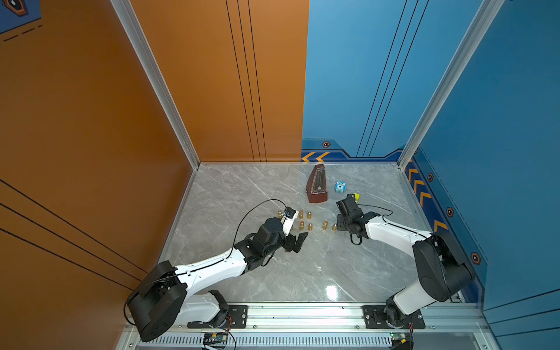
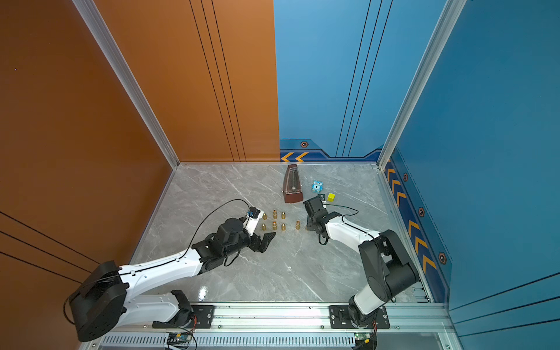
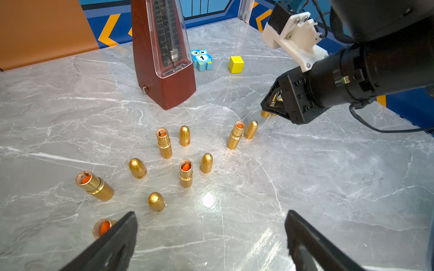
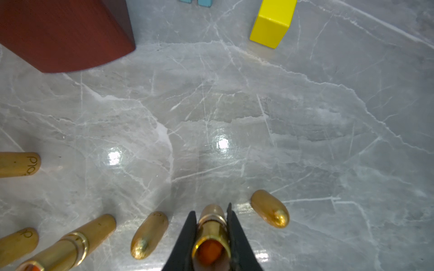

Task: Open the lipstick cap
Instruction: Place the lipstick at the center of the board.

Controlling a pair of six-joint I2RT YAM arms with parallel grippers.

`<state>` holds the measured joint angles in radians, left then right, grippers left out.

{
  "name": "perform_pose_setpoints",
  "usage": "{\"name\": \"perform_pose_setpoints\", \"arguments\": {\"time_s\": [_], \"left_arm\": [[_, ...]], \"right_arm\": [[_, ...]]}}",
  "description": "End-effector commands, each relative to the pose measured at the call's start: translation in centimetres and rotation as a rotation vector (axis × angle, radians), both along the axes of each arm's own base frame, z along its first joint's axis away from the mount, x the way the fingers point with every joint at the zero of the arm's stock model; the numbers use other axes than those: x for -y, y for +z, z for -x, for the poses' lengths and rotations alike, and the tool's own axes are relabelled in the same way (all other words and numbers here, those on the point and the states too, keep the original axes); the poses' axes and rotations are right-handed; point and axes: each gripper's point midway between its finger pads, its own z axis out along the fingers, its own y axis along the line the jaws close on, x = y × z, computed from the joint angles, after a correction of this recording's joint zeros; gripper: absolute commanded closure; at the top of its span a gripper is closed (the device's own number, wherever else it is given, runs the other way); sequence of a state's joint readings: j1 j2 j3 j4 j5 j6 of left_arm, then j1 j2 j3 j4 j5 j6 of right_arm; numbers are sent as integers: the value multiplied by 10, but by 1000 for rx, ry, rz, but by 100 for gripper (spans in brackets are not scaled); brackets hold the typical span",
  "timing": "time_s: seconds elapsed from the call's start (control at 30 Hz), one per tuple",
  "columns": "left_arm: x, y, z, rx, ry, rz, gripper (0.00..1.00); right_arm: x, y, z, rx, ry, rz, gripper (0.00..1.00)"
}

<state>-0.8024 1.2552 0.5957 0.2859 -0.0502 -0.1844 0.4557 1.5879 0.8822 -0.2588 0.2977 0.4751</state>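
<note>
Left gripper [image 3: 211, 217]: mine, jaws spread wide, empty, hovering over the marble table [image 3: 328, 187].
Uncapped lipsticks [image 3: 186, 173]: standing in rows, loose gold caps [image 3: 206, 163] beside them.
Metronome [image 3: 164, 58]: behind the rows.
Right gripper [image 4: 211, 211]: my fingers [image 4: 185, 239] clamped on an upright, uncapped lipstick tube [image 4: 211, 230]; gold cap [image 4: 270, 208] just beside.
Yellow cube [image 4: 272, 23]: farther back, apart.

Front marble [image 1: 318, 272] open; lipsticks [image 3: 164, 143] & caps [image 3: 206, 163] crowd centre w/ prob. tight gaps; metronome [image 1: 316, 185] blocks rear.
</note>
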Motion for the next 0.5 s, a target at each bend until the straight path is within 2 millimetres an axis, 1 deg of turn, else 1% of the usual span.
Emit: {"name": "perform_pose_setpoints", "arguments": {"time_s": [0.0,0.4,0.47], "left_arm": [[-3,-9,0,-31,1,-8,1],[-2,-5,0,-27,-1,5,1],[-3,-4,0,-27,-2,6,2]], "right_arm": [[10,-6,-4,14,-43,21,80],[14,-25,1,-6,-77,2,79],[14,-26,2,-7,-79,-2,79]]}}
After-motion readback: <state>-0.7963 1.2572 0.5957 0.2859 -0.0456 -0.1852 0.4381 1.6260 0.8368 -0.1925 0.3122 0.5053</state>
